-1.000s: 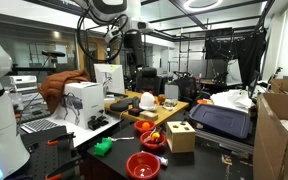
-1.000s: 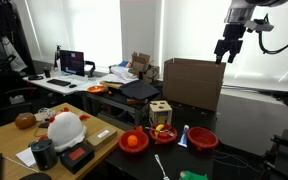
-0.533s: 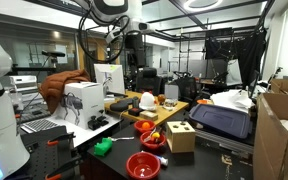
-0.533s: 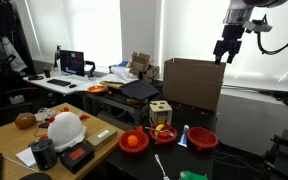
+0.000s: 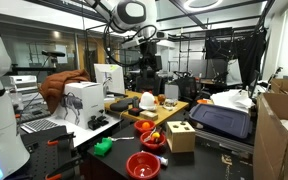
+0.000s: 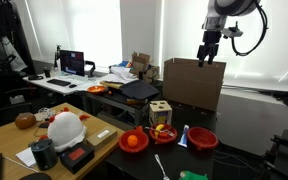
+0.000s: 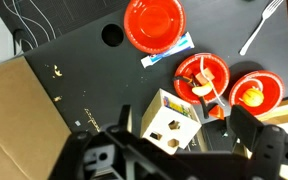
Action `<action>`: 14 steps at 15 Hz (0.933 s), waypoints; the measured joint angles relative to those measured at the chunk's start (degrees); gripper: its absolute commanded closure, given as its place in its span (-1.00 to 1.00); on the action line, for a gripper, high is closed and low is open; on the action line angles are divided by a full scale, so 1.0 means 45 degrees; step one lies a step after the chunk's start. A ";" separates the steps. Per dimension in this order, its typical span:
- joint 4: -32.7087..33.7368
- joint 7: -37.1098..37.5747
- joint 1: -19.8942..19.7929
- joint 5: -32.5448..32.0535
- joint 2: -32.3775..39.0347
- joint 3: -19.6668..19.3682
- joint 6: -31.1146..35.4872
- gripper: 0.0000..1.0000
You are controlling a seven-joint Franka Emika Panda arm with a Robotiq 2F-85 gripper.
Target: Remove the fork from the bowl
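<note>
The small red bowl (image 7: 196, 68) sits on the black table between the wooden block box (image 7: 164, 122) and another small red bowl (image 7: 256, 92) that holds an orange object. A white fork (image 7: 217, 90) lies in it among colourful pieces. The bowl also shows in both exterior views (image 5: 152, 141) (image 6: 165, 134). My gripper (image 7: 184, 140) hangs high above the table with its fingers wide apart and empty; it shows in both exterior views (image 5: 147, 62) (image 6: 206, 55).
A wider red bowl (image 7: 154, 22) and a blue-white tube (image 7: 167, 52) lie nearby. A second, silver fork (image 7: 262, 25) lies on the bare table. A cardboard box (image 7: 24, 120) stands beside the block box. A wooden desk with a white-and-orange object (image 5: 144, 101) sits further along.
The arm has swung sideways, carrying the gripper towards the area above the bowls and slightly lower. Nothing on the table has moved.
</note>
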 measured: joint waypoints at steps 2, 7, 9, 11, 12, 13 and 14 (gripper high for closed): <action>0.0986 -0.0538 0.0019 -0.0030 0.1059 0.0017 0.0001 -1.00; 0.2965 -0.1561 0.0016 -0.0599 0.3854 0.0062 0.0063 -1.00; 0.3745 -0.1829 0.0016 -0.0958 0.4967 0.0070 0.0107 -1.00; 0.4469 -0.2248 0.0010 -0.1109 0.5922 0.0133 0.0111 -1.00; 0.4810 -0.2430 0.0011 -0.1207 0.6349 0.0175 0.0111 -1.00; 0.5105 -0.2608 0.0016 -0.1355 0.6712 0.0236 0.0111 -1.00; 0.5348 -0.2761 0.0019 -0.1529 0.7019 0.0312 0.0111 -1.00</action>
